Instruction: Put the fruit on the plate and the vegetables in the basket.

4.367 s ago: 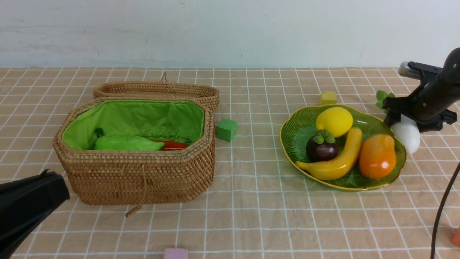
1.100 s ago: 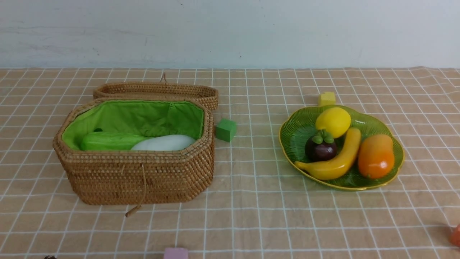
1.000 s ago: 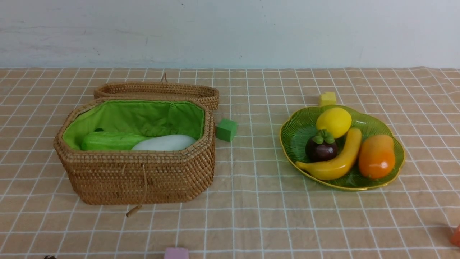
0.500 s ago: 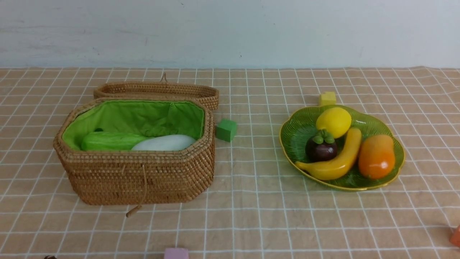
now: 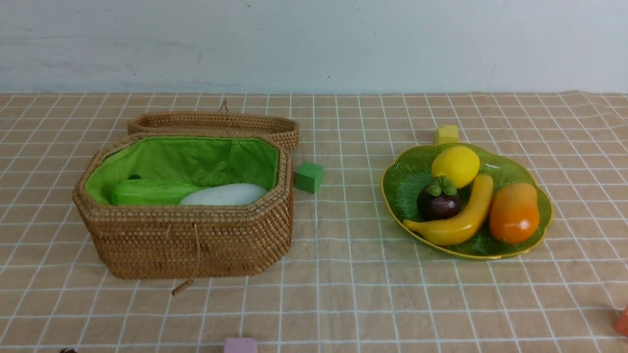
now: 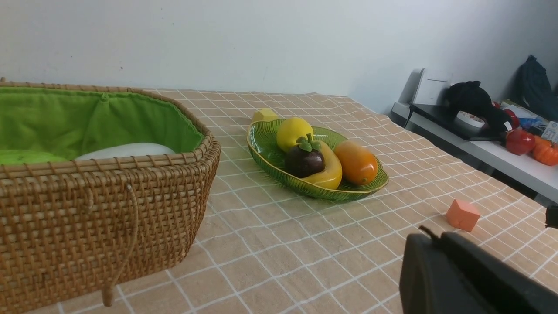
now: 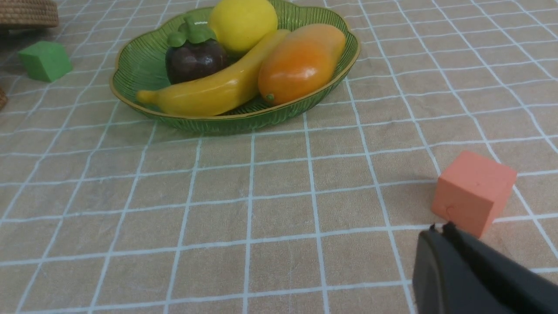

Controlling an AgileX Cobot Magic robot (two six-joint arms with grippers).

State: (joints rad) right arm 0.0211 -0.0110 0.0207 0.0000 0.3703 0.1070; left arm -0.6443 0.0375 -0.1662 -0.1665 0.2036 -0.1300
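Note:
The green leaf-shaped plate on the right carries the fruit: a yellow lemon, a purple mangosteen, a yellow banana and an orange mango. The open wicker basket on the left holds vegetables: a wrinkled green pod and a white radish. Neither arm shows in the front view. My left gripper is shut and empty, well above the cloth near the table's front edge. My right gripper is shut and empty beside an orange cube.
Small cubes lie about: green beside the basket, yellow behind the plate, pink at the front edge, orange at the front right. The basket's lid lies behind it. A side bench with clutter stands off the table.
Over the last second nothing has moved. Earlier my right gripper was reaching for the white radish beside the plate; now the radish lies in the basket and both arms are out of the front view.

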